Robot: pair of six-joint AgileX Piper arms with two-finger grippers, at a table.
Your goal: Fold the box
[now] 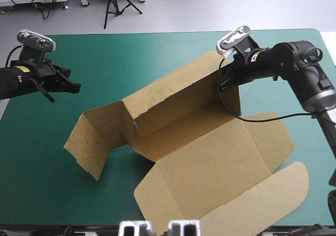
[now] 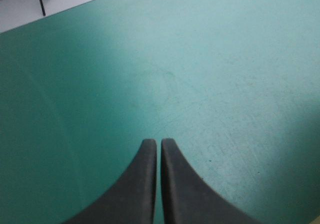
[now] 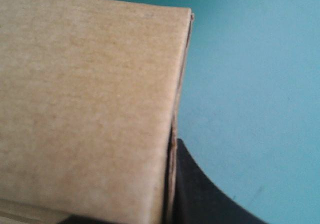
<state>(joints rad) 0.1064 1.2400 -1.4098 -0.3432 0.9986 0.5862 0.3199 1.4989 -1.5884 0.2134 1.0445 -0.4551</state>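
A brown box (image 1: 210, 157), a cut sheet of board, is shown from above on a teal-green cover (image 1: 131, 47); it is spread from the table's middle toward 5 o'clock. One long wall (image 1: 178, 96) is raised along the sheet's 11 o'clock side; an end flap (image 1: 92, 141) is stood up at 9 o'clock, leaning rather than square; the lid panel (image 1: 226, 162) and its rounded tongue (image 1: 262, 199) are laid flat toward 5 o'clock.

The right gripper (image 1: 224, 82), at 2 o'clock, is closed narrowly on the raised wall's end, with the board pinched in it; in its wrist view one black finger (image 3: 200, 194) is seen beside the wall's edge, and the other is hidden by board. The left gripper (image 1: 73, 87), at 9 o'clock, is held over bare cover, well apart from the box; nothing is held, and its fingers are pressed together to a point.

The fold is judged to be only begun: the long back wall and the right end wall are up; the near wall, the tucking of the end flaps and the squaring of the corners are left; no tray is formed yet.
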